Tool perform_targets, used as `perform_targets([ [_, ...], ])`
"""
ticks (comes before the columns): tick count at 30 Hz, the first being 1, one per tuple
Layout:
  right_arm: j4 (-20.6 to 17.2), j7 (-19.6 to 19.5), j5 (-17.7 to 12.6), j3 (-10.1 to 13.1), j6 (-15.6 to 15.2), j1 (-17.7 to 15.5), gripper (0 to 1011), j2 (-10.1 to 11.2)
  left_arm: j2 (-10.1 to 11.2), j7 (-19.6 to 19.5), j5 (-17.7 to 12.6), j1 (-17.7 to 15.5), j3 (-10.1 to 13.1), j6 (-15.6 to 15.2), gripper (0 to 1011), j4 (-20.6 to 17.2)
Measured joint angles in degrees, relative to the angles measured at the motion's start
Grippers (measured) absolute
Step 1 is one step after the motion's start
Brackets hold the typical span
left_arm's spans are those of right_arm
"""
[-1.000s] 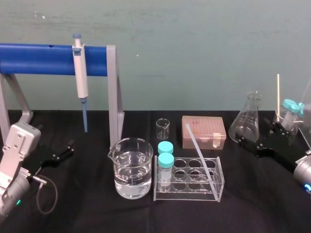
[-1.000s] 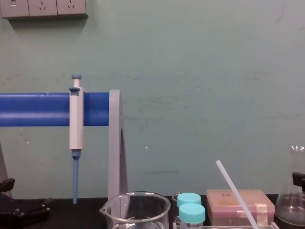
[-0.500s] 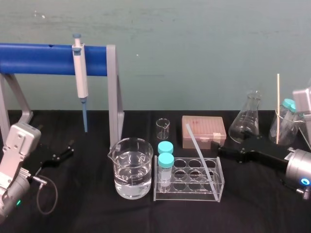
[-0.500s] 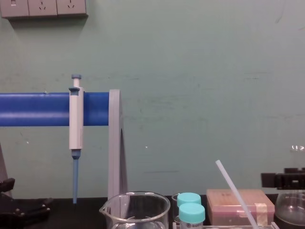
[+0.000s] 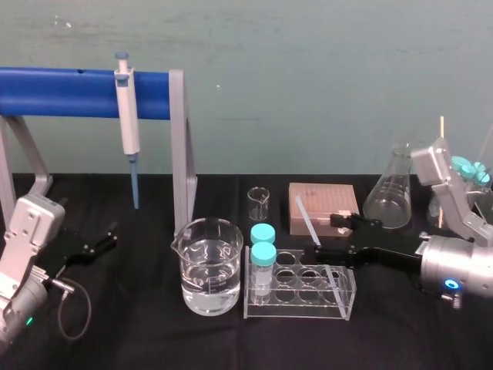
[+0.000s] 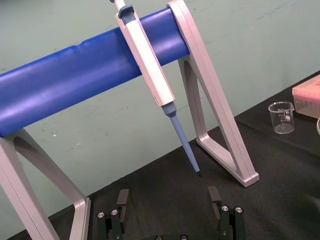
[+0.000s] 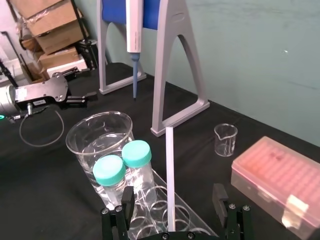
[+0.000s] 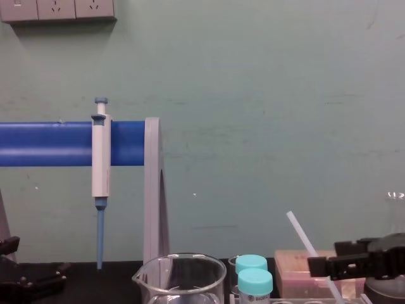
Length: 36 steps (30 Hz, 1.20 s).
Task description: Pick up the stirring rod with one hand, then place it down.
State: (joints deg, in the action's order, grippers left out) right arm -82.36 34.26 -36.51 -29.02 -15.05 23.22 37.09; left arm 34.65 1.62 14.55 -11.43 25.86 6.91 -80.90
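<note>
Update: the right gripper has been swung in from the far right of the table, beside the flask. It is now held low over the clear tube rack. The approach can be taken as nearly done.

The stirring rod has not been moved. It is still leaned at a tilt in the rack, lower end in a well on the rack's right side, upper end raised toward the pink tip box. In the right wrist view it is seen standing between the two black fingers, roughly centred and apart from both.

The right gripper's fingers are spread wide and nothing is pinched yet. The grasp step is judged not yet begun, so the task is early: pick and place are both outstanding.

Next move, as a judgement: the jaws are to be closed on the rod at mid-length, then it is to be lifted along its own tilt so the rack is not dragged.

Risks to be noted: the rod is thin and smooth, so slip or rotation in the pads is likely. The two teal-capped vials and the water beaker are parked close on the left side.

The left gripper is left idle at the table's left, near the pipette on its blue stand, with its fingers spread.
</note>
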Motion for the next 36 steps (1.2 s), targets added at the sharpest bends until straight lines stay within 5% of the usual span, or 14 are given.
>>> perform_targets([
  [13,3.6,1.5,3.9,-3.3,2.1,3.6,1000,-2.0,0.0,0.0,0.0,0.0,0.0,0.0,1000,0.0],
  [23,3.6,1.5,4.0,-3.3,2.2,3.7,994,-2.0,0.0,0.0,0.0,0.0,0.0,0.0,1000,0.0],
  [36,3.5,1.4,3.7,-3.2,1.9,3.5,693,-1.9,0.0,0.0,0.0,0.0,0.0,0.0,1000,0.0],
])
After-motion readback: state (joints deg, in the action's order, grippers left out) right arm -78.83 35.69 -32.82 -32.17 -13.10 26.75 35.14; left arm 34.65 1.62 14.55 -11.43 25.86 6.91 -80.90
